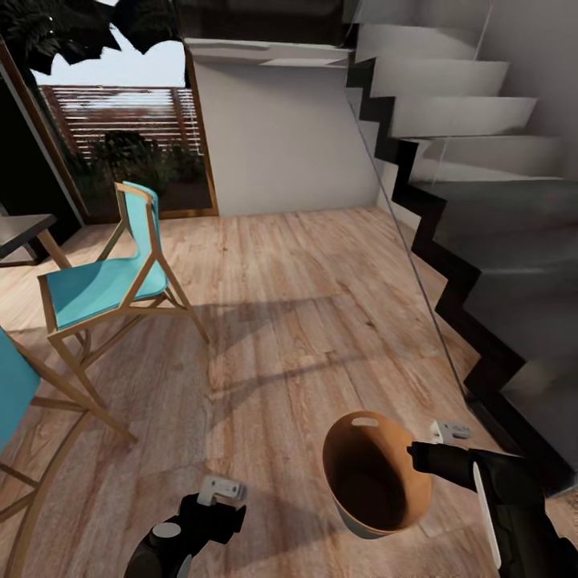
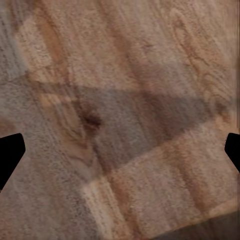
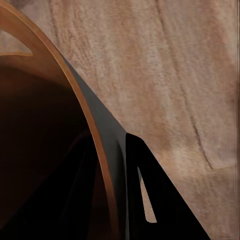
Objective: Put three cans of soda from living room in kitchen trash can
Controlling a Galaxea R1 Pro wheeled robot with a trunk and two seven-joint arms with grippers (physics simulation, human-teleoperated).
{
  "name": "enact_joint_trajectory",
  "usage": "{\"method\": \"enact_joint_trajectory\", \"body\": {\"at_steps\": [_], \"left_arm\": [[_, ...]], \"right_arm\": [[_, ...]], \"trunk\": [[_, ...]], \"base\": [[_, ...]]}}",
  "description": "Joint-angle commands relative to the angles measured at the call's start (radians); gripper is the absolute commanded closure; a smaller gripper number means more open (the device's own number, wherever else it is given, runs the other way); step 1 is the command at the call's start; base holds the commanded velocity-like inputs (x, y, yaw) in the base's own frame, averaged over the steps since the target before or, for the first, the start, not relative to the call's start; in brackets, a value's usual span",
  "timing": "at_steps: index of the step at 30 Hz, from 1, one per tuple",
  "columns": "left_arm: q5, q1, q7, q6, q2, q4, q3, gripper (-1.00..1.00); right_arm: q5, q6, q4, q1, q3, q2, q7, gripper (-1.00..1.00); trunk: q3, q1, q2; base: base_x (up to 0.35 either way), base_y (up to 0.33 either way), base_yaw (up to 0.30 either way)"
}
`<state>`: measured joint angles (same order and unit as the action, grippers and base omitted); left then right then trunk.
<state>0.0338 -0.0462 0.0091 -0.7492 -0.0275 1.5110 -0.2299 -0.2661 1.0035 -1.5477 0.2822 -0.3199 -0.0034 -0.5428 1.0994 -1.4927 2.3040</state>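
Tash can [image 1: 376, 474], brown with a coppery rim and a dark inside, hangs tilted above the wood floor [image 1: 305, 321], its mouth turned up toward the head camera and a slot handle cut-out showing near its far rim. The right gripper [image 1: 417, 451] grips it at the rim on the side nearest the staircase: in the right wrist view one black finger [image 3: 150, 195] lies against the outer wall of the tash can [image 3: 75, 100] and the other sits inside the dark interior, so the fingers pinch the wall between them.

Beside the tash can, on the side away from the staircase and a little nearer the robot, the left gripper [image 1: 218, 491] hangs over bare floor with nothing in it. The left wrist view shows its two dark fingertips [image 2: 10, 150] at opposite edges of the picture, spread wide apart, with only floor planks [image 2: 120, 120] and a band of shadow between them.

Farther from the tash can, past the left gripper, stand wood-framed chairs with turquoise seats [image 1: 108, 281], one partly cut off at the picture's edge. A dark staircase [image 1: 482, 241] with a glass panel climbs on the tash can's other side. Beyond the chairs, a wood-framed glass door [image 1: 120, 136] opens onto slatted fencing and plants, next to a pale wall [image 1: 281, 136].
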Motion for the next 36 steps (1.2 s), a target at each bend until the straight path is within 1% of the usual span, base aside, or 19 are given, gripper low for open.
{"method": "enact_joint_trajectory", "body": {"at_steps": [1, 25, 28, 29, 31, 36], "left_arm": [[0.000, 0.000, 0.000, -0.001, 0.000, 0.000, 0.001, -1.00], [0.004, 0.000, 0.003, -0.005, 0.000, 0.004, 0.000, -1.00], [0.004, 0.000, 0.003, -0.008, -0.010, 0.007, -0.007, -1.00], [0.006, 0.000, 0.003, -0.009, -0.022, 0.007, -0.020, -1.00], [0.008, 0.000, 0.003, -0.011, -0.031, 0.006, -0.034, -1.00], [0.009, 0.000, 0.003, -0.012, -0.037, 0.006, -0.044, -1.00]], "right_arm": [[0.021, 0.005, 0.000, 0.000, 0.000, -0.001, -0.001, 1.00], [0.021, 0.004, 0.001, 0.000, -0.001, -0.001, 0.001, 1.00], [0.021, 0.004, 0.001, 0.000, -0.001, -0.001, 0.001, 1.00], [0.021, 0.005, 0.001, 0.000, -0.001, -0.001, 0.000, 1.00], [0.021, 0.005, 0.001, 0.000, -0.001, -0.001, 0.000, 1.00], [0.021, 0.006, 0.000, 0.000, -0.001, -0.001, 0.000, 1.00]], "trunk": [[-0.001, 0.000, 0.000], [-0.030, 0.000, 0.000], [-0.033, 0.000, 0.000], [-0.035, 0.000, 0.000], [-0.037, 0.000, 0.000], [-0.043, 0.000, 0.000]], "base": [[0.000, 0.000, -0.218], [0.000, 0.000, -0.214], [0.000, 0.000, -0.212], [0.000, 0.000, -0.212], [0.000, 0.000, -0.212], [0.000, 0.000, -0.212]]}}
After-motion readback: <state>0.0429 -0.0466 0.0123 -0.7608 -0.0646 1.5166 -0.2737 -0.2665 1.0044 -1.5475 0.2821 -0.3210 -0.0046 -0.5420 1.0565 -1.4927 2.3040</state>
